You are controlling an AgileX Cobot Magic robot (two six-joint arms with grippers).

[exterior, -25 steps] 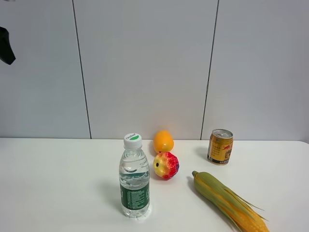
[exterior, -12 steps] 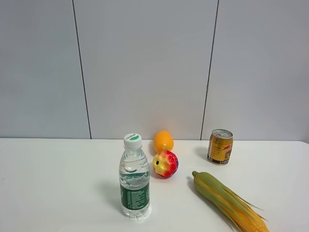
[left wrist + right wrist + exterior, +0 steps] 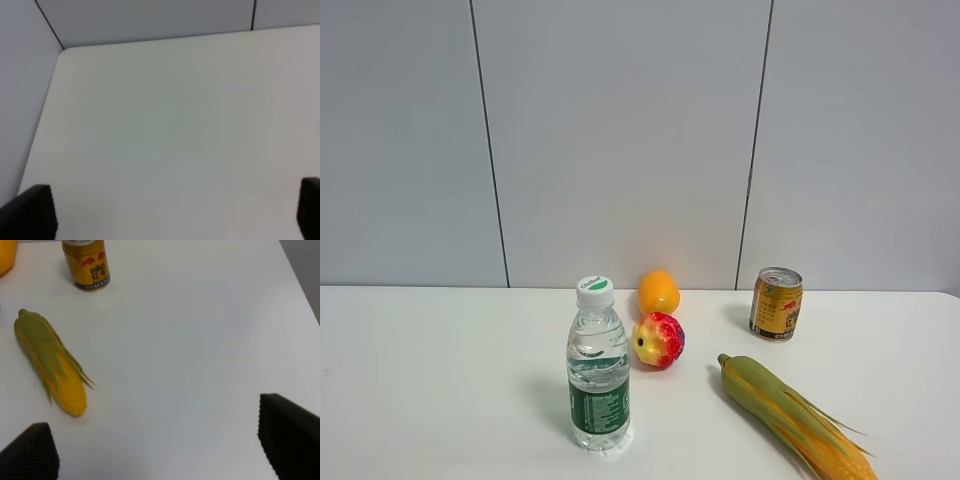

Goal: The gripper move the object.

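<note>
Left gripper (image 3: pixel 175 212) is spread about as wide as it goes, one black finger (image 3: pixel 30 212) at each edge of its wrist view, nothing between them but bare white desk (image 3: pixel 175 125). It's not touching anything. Right gripper (image 3: pixel 160 455) looks the same: fingers (image 3: pixel 287 440) far apart, empty, hanging over the desk with the corn cob (image 3: pixel 50 365) and the gold can (image 3: pixel 86 264) off to one side of it. Neither gripper shows up in the high view.

The apple (image 3: pixel 658 340) sits on the desk just in front of the orange fruit (image 3: pixel 658 291), right beside the water bottle (image 3: pixel 598 365) and nearly touching it. The can and the corn are well apart from it on the right.

Compared to a second ago, the apple has drifted a bit left toward the bottle and turned a little, so the yellow side faces left more. The dark bit of arm at the top-left edge of the high view is gone too.
</note>
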